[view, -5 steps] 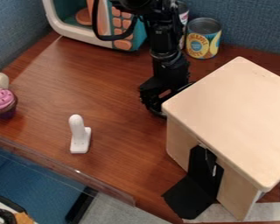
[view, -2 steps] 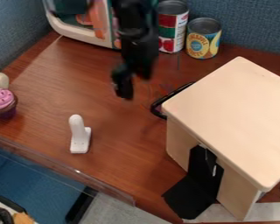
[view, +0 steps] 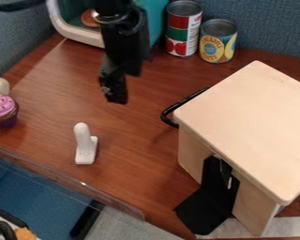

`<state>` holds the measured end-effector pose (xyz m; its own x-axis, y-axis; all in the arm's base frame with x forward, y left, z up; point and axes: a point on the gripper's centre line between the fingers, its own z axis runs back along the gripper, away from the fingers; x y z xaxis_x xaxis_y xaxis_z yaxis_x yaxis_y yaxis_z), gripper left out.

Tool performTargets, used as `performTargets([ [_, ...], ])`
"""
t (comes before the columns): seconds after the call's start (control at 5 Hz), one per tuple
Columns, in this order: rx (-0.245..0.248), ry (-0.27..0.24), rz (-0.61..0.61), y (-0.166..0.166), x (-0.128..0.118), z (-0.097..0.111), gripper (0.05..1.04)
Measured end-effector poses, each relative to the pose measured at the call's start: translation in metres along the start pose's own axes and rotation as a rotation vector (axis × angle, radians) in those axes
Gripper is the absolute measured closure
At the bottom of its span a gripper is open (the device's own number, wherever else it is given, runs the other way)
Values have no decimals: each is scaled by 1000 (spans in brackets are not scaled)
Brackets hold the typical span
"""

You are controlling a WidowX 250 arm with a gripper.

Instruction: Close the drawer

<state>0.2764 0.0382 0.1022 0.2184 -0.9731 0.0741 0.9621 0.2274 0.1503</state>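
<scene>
The tool [view: 116, 89] hangs left of the black handle [view: 166, 115] on the wooden box [view: 246, 124]; apart or together, I cannot tell.

Desk [view: 49, 101]: reddish-brown wood look, visible grain, smooth, semi-gloss with soft reflections. Cabinet [view: 250, 126]: pale wood, smooth, mostly matt top. Handle [view: 170, 111]: black, smooth, slight shine, metal or plastic, can't tell. Two cans [view: 183, 29] [view: 217, 41]: metal, bare shiny rims, printed paper-like labels. Backdrop [view: 270, 26]: woven blue-grey cloth, rough, matt. White piece [view: 86, 144]: smooth, plastic-looking. Cupcake [view: 3, 109]: plastic-looking, bumpy pink top. Edge strip [view: 84, 183]: clear plastic, glossy. Arm [view: 124, 40]: black, smooth, some sheen.
</scene>
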Motion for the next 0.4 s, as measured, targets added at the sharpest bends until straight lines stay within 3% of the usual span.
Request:
performTargets([
  [0.2,-45,-17,62,-13,-2,15,83],
  [0.4,-134,62,179,-25,-7,25,83],
])
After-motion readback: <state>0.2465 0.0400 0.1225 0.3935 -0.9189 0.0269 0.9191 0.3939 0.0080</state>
